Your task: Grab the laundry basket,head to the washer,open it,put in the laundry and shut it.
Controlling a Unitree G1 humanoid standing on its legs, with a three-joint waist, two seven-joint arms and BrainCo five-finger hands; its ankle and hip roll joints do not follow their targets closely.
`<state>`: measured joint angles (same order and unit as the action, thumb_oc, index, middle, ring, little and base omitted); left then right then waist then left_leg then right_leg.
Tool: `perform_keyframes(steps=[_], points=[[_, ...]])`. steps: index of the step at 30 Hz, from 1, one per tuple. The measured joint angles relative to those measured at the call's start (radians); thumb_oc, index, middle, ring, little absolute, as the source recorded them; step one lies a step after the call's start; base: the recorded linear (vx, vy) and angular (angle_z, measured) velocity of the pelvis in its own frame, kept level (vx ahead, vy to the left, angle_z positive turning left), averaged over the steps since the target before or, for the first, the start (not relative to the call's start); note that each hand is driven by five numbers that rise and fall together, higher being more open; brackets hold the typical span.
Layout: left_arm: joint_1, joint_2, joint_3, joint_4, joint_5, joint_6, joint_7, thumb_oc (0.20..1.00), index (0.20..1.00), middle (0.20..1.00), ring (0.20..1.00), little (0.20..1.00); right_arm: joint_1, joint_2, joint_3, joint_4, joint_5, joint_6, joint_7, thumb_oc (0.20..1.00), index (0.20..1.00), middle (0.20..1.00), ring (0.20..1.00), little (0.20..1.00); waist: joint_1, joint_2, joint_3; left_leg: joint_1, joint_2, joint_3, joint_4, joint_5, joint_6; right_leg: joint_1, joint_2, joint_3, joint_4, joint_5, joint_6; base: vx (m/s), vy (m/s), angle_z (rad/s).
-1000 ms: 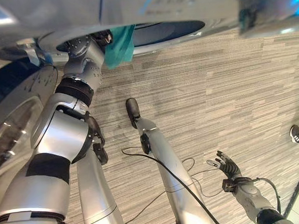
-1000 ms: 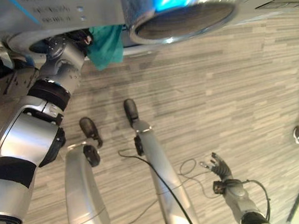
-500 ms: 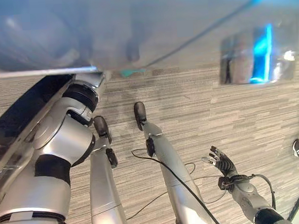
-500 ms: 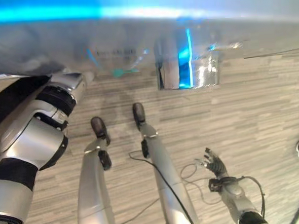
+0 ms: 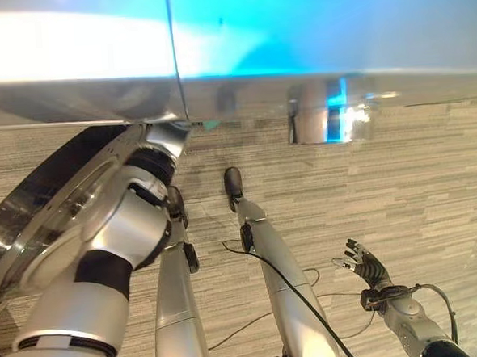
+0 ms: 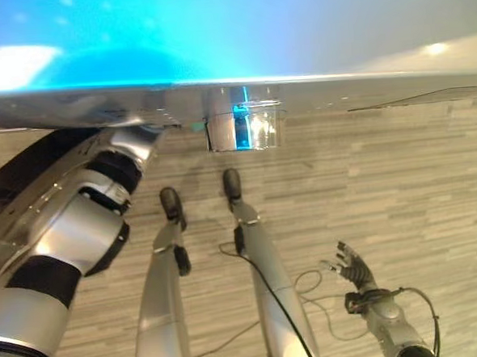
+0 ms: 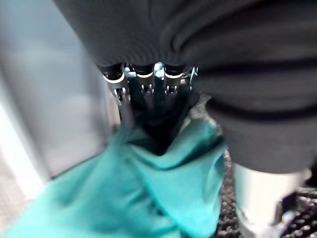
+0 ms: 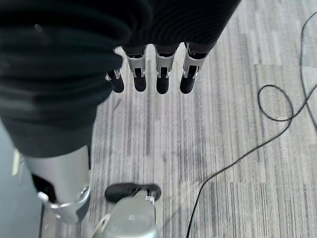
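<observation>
The teal laundry (image 7: 148, 198) is bunched at the spread fingers (image 7: 143, 94) of the left robot hand (image 7: 153, 99), hanging below them beside the washer (image 5: 295, 37) wall and just above a dark perforated surface (apparently the drum), which suggests the load is being carried in through the opening for release. The washer's round glass door (image 5: 39, 231) stands swung open just below the washer front, beside the left arm, leaving the way in clear. The right robot hand (image 8: 148, 74) hangs idle well away from the washer, fingers straight and empty above the striped floor (image 8: 223, 173), taking no part in this step.
</observation>
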<state>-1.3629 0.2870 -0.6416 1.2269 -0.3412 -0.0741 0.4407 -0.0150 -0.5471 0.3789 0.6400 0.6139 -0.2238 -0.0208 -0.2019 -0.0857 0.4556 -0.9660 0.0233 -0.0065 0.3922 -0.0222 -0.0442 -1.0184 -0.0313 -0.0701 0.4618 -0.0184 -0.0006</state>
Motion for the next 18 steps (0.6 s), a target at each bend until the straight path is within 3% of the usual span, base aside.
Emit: perform_keyframes(steps=[4, 6, 10, 13, 18], points=[[0.154, -0.049, 0.087, -0.163, 0.036, -0.009, 0.034, 1.0, 1.0, 1.0, 1.0, 1.0, -0.001, 0.009, 0.008, 0.011, -0.012, 0.001, -0.023, 1.0, 1.0, 1.0, 1.0, 1.0, 0.061, 0.006, 0.003, 0.043, -0.007, -0.032, -0.074, 0.044, -0.017, 0.031, -0.009, -0.028, -0.013, 0.0, -0.004, -0.05, -0.055, 0.22], [0.243, -0.064, 0.129, -0.294, 0.036, -0.02, 0.063, 1.0, 1.0, 1.0, 1.0, 1.0, -0.001, 0.008, 0.011, 0.001, -0.026, 0.0, -0.041, 1.0, 1.0, 1.0, 1.0, 1.0, 0.067, 0.029, 0.02, 0.092, -0.019, -0.056, -0.139, 0.081, -0.018, 0.069, -0.02, -0.051, -0.037, 0.004, -0.01, -0.04, -0.017, 0.3], [0.436, -0.04, 0.154, -0.481, 0.037, -0.046, 0.066, 1.0, 1.0, 1.0, 1.0, 1.0, 0.0, 0.013, 0.016, -0.04, -0.036, -0.004, -0.044, 1.0, 1.0, 1.0, 1.0, 1.0, 0.09, 0.031, 0.022, 0.148, -0.019, -0.062, -0.225, 0.12, -0.017, 0.108, -0.02, -0.057, -0.081, 0.014, -0.015, -0.03, -0.021, 0.06], [0.554, -0.027, 0.182, -0.575, 0.035, -0.056, 0.068, 1.0, 1.0, 1.0, 1.0, 1.0, 0.008, 0.021, -0.001, -0.044, -0.04, -0.014, -0.046, 1.0, 1.0, 1.0, 1.0, 1.0, 0.1, 0.036, 0.027, 0.148, -0.019, -0.064, -0.226, 0.121, -0.017, 0.11, -0.021, -0.062, -0.083, 0.015, -0.015, -0.04, -0.01, 0.03], [0.611, -0.039, 0.202, -0.579, 0.03, -0.057, 0.084, 1.0, 1.0, 1.0, 1.0, 1.0, 0.018, 0.022, -0.016, -0.045, -0.042, -0.014, -0.055, 1.0, 1.0, 1.0, 1.0, 1.0, 0.117, 0.04, 0.045, 0.142, -0.024, -0.07, -0.222, 0.12, -0.016, 0.109, -0.026, -0.07, -0.082, 0.013, -0.013, -0.04, -0.002, 0.05]])
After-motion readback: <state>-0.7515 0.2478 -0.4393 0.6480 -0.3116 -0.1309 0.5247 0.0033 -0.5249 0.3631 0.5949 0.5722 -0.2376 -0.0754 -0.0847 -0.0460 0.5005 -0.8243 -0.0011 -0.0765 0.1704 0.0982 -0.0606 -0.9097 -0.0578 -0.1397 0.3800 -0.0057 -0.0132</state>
